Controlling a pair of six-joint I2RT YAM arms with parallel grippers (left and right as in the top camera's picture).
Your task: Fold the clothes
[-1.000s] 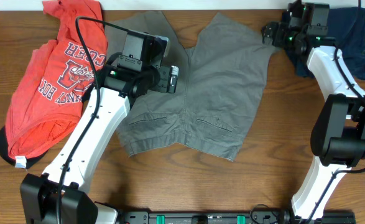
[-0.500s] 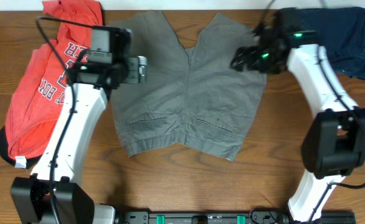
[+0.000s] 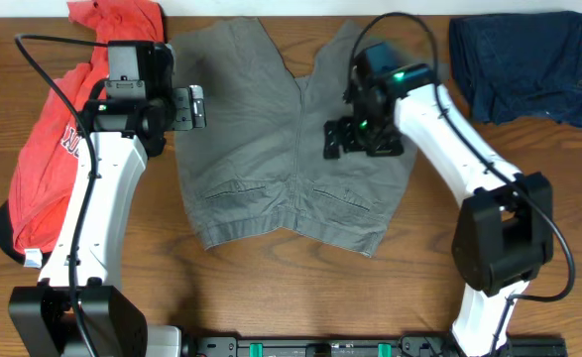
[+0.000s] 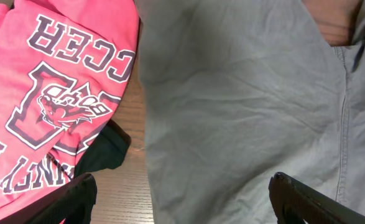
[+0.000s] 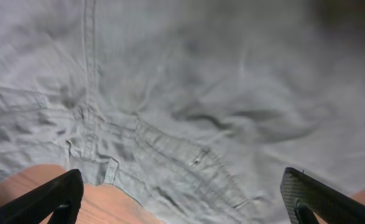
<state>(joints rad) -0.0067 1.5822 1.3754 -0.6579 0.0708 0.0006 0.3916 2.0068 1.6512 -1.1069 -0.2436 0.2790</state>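
Wood-grain table (image 3: 271, 297) w/ three garments spread on it, both arms reaching in from the near edge. Biggest item is the grey-olive shorts (image 3: 246, 149), flat at centre, waistband (image 3: 271, 226) toward the robot, legs pointing to the far edge, two slit back pockets (image 3: 233, 189) facing up. To their left lies the red-orange T-shirt (image 3: 38, 188), crumpled, white lettering showing. The dark navy garment (image 3: 519, 64) sits far right, well apart from the shorts. Left gripper (image 3: 193, 107) hovers at the shorts' left edge beside the T-shirt, fingers spread wide, nothing between them. Right gripper (image 3: 335, 139) hangs over the right half of the shorts, jaws also wide apart and empty. Handling, as I judge it: shorts are light, soft cotton and limp, so they'll sag and drag unless lifted at two pts. The waistband is thicker and stiffer, prob. the best hold; pinch its outer corners, or a leg-hem corner, and fold along the centre seam (image 3: 298, 149). Not slippery or fragile, though wrinkles may bunch. Hidden: left arm covers part of the T-shirt. Right wrist view is soft and blurred, so I can't tell if the fingers touch cloth. Black patch (image 3: 3, 236) at the T-shirt's near end is perhaps trim; unclear.
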